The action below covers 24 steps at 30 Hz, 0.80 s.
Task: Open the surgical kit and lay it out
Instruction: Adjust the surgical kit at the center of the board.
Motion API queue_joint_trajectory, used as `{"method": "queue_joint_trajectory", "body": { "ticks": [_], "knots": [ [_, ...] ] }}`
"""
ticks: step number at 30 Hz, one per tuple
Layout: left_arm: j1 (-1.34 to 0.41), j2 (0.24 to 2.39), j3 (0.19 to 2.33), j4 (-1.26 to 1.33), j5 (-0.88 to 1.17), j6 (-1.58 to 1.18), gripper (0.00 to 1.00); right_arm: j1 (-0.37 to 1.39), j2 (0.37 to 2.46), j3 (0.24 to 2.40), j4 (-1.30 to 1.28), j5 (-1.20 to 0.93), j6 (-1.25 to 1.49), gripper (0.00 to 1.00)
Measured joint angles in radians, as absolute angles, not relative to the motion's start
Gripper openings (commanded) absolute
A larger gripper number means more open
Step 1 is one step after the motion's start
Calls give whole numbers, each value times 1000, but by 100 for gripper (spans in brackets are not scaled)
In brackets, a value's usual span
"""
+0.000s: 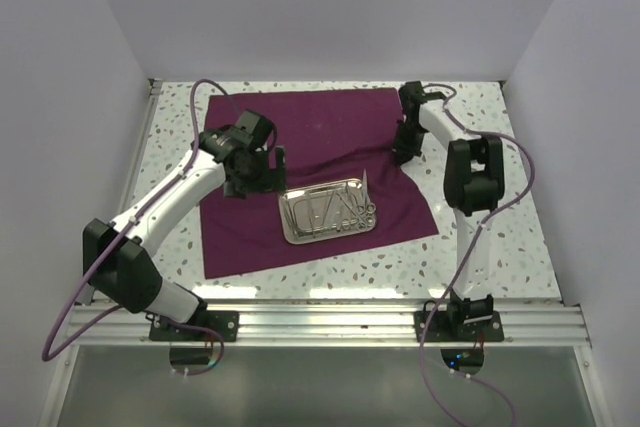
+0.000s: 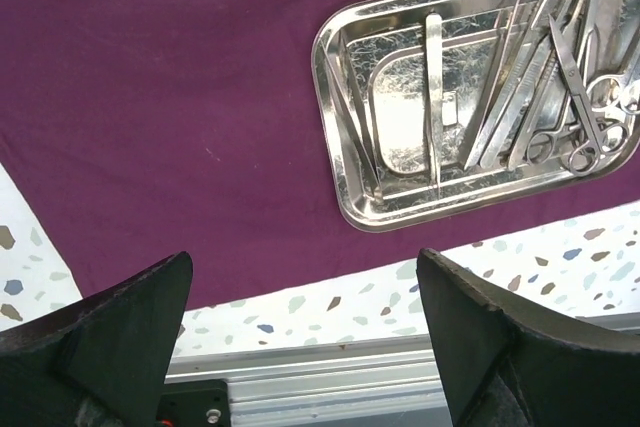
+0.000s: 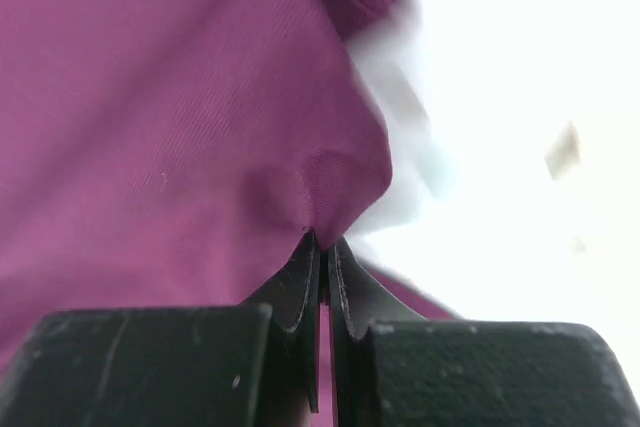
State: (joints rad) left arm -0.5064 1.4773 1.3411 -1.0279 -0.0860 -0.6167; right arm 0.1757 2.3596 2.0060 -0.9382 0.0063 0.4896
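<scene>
The dark purple cloth wrap [image 1: 300, 137] lies spread open on the speckled table. The steel tray [image 1: 328, 211] sits on its near part, holding several thin silver forceps and tweezers [image 2: 560, 87]. The tray also shows in the left wrist view [image 2: 400, 107]. My left gripper [image 1: 258, 169] hovers open and empty over the cloth left of the tray; its fingers [image 2: 120, 337] frame the cloth's near edge. My right gripper [image 1: 403, 152] is shut on the cloth's right edge [image 3: 330, 192], pinching a raised fold of fabric.
The aluminium rail [image 1: 330, 322] runs along the table's near edge, also seen in the left wrist view [image 2: 330, 377]. White walls enclose the table on three sides. Speckled tabletop [image 1: 500, 237] surrounds the cloth.
</scene>
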Motion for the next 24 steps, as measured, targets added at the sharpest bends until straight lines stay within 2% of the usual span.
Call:
{"method": "queue_joint_trajectory", "body": {
  "ticks": [5,7,8,9,12,14,24],
  "knots": [
    [-501,1501,1341,-1011,-86,-599,97,169,2119,1598,-924,43,486,0],
    [-496,1524,1344,-1002,-80,-589,97,169,2061,1499,-920,44,485,0],
    [-495,1537,1346,-999,-76,-582,97,170,2045,1471,-921,43,483,8],
    [-493,1547,1349,-997,-73,-580,97,170,2037,1457,-922,43,482,24],
    [-492,1584,1372,-991,-64,-556,97,170,2033,1448,-931,52,477,82],
    [-492,1594,1380,-986,-60,-545,97,167,2026,1446,-939,71,467,96],
    [-492,1525,1306,-966,-60,-535,97,173,1930,1493,-1012,140,474,98]
  ]
}}
